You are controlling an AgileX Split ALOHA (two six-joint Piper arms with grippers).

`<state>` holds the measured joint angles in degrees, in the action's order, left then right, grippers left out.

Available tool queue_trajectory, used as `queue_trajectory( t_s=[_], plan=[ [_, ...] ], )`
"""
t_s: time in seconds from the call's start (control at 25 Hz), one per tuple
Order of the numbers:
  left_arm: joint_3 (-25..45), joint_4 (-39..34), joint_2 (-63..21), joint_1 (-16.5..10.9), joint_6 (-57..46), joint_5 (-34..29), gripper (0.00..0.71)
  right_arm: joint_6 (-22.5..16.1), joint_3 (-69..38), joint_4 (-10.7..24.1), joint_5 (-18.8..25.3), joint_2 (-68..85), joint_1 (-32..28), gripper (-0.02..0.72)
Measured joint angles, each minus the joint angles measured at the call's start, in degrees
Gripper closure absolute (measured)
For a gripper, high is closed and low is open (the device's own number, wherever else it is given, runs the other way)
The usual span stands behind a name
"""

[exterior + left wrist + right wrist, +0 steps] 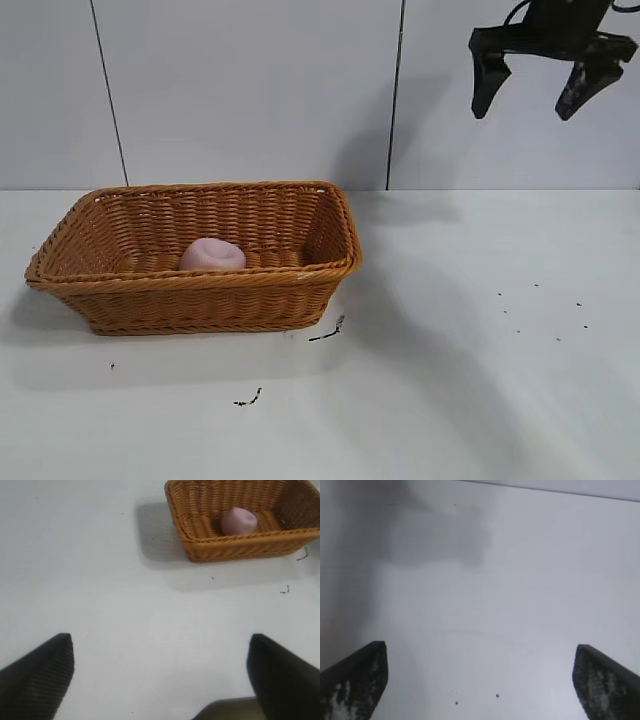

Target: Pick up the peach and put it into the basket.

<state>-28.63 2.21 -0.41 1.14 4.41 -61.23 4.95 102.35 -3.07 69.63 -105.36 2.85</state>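
The pale-pink peach (212,254) lies inside the orange-brown wicker basket (200,300) at the left of the table. Both also show in the left wrist view, the peach (239,521) in the basket (230,550) far from that gripper. My right gripper (537,92) hangs high at the upper right, well above the table, open and empty; in its own view (480,680) only bare white table lies between its fingers. My left gripper (160,675) is open and empty over bare table, out of the exterior view.
A few small dark scraps lie on the white table in front of the basket (328,331) and nearer the front edge (248,399). Tiny dark specks (545,310) dot the right side. A white panelled wall stands behind.
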Motion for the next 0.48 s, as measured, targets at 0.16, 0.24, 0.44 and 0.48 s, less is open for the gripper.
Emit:
queue_trajectory(
  t_s=[0.16, 0.24, 0.44, 0.48],
  plan=[
    [0.00, 0.00, 0.00, 0.00, 0.00, 0.00, 0.018, -0.11, -14.83, 0.00, -0.05, 14.61, 0.00, 0.014],
    [0.00, 0.00, 0.00, 0.00, 0.00, 0.00, 0.018, -0.24, -22.07, 0.00, 0.01, 21.91, 0.00, 0.014],
    [0.00, 0.00, 0.00, 0.00, 0.00, 0.00, 0.018, -0.43, -39.84, -0.06, 0.08, 41.18, 0.00, 0.014],
    [0.00, 0.00, 0.00, 0.00, 0.00, 0.00, 0.018, -0.46, -42.74, -0.06, 0.08, 44.49, 0.00, 0.014]
  ],
)
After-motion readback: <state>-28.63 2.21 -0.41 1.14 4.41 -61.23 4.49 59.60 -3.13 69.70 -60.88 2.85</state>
